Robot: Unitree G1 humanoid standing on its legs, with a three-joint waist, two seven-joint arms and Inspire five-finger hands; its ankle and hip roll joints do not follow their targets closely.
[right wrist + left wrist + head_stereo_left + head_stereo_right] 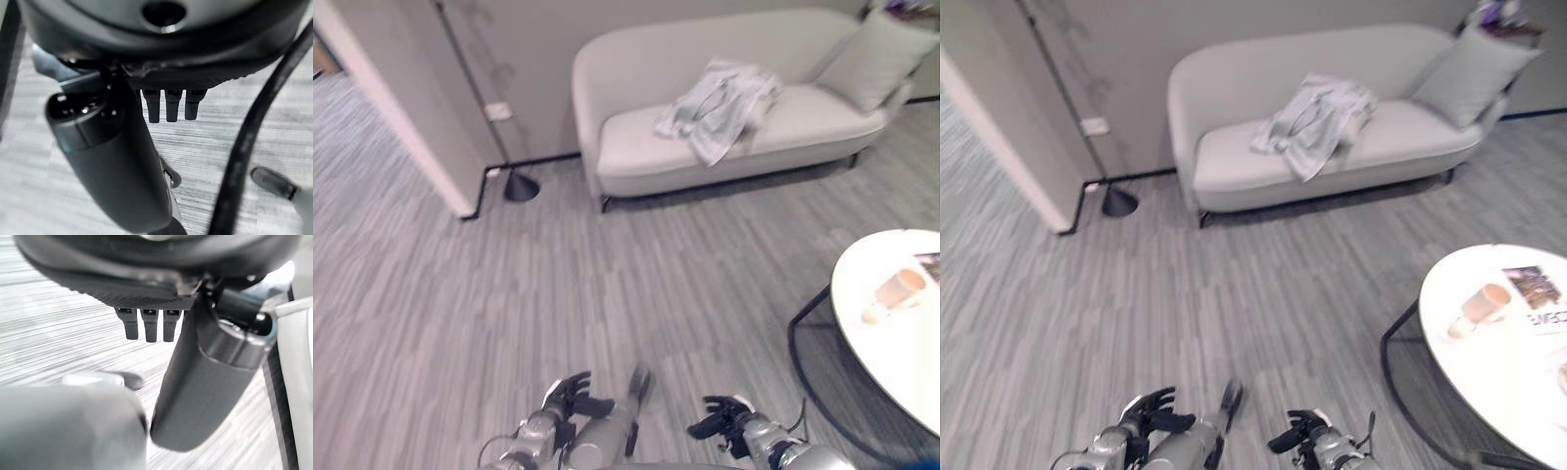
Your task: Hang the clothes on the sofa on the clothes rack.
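Left robot hand (pixel 570 395) and right robot hand (pixel 724 415) are hanging low with relaxed fingers, holding nothing. From them, the clothes (pixel 722 106) are lying well off at about 1 o'clock, draped over the sofa (pixel 636 147), slightly nearer the right.

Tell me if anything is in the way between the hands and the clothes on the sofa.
Nothing visible: bare floor lies between both hands, left and right, and the clothes on the sofa. The round table stands off to the right.
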